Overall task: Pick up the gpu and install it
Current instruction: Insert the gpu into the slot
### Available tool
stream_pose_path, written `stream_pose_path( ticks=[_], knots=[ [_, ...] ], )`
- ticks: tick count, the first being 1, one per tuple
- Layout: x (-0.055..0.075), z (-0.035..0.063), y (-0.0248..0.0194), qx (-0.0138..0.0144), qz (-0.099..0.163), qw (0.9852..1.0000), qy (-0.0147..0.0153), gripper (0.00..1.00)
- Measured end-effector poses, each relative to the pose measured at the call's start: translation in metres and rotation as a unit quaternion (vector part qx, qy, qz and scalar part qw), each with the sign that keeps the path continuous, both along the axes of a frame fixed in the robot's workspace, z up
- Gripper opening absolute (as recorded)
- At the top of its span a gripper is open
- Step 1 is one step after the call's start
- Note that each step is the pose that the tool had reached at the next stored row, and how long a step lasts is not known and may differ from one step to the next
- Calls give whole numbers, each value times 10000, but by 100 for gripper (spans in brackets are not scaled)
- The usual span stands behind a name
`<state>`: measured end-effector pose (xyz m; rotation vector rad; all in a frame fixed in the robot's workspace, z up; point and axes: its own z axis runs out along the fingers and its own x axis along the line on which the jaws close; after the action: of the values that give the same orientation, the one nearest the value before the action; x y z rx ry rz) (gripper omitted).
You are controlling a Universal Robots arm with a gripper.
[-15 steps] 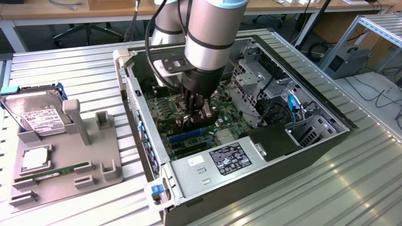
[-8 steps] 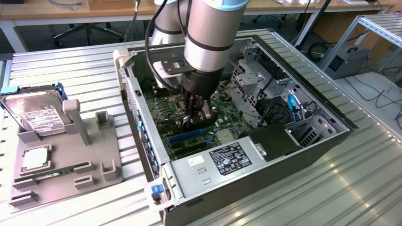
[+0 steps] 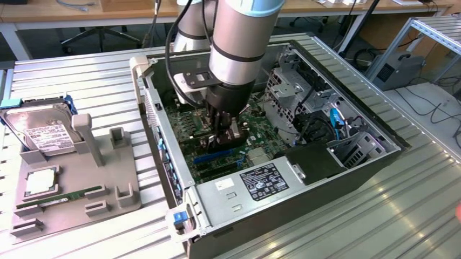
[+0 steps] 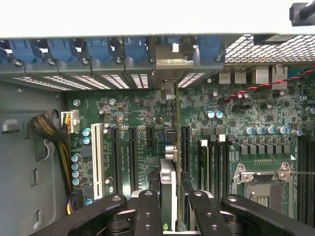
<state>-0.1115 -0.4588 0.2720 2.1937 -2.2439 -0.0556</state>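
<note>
On your tabletop [image 3: 86, 70], at the exterior view's left, a hard drive [image 3: 45, 132] and RAM stick [image 3: 61, 196] sit in a grey holder [image 3: 108, 178].

Gpu [image 4: 169, 191]: thin dark card, edge-on, upright over mobo slots, silver bracket end toward case's rear wall.

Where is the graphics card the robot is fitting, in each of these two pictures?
Exterior view: the gpu is inside the open computer case, under the arm, held in the jaws right over the board.
Wrist view: the gpu is seen edge-on between the two jaws.
Shared landmark: the green motherboard beneath it.
</note>
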Motion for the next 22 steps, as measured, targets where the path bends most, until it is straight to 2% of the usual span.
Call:
stream_pose_path(
  ticks=[13,14,17,18,19,21,22],
  knots=[
    [-18,-75,0,-2,-11,10000,0,27],
    [-24,-112,0,-3,-13,10000,1,27],
    [-23,-92,0,-3,-8,10000,0,27],
    [-23,-96,0,-3,68,10000,0,27],
    [-23,-108,20,-2,68,10000,0,27],
    [-26,-97,22,-3,79,10000,-3,27],
    [-26,-96,27,87,104,9999,-3,27]
  ],
)
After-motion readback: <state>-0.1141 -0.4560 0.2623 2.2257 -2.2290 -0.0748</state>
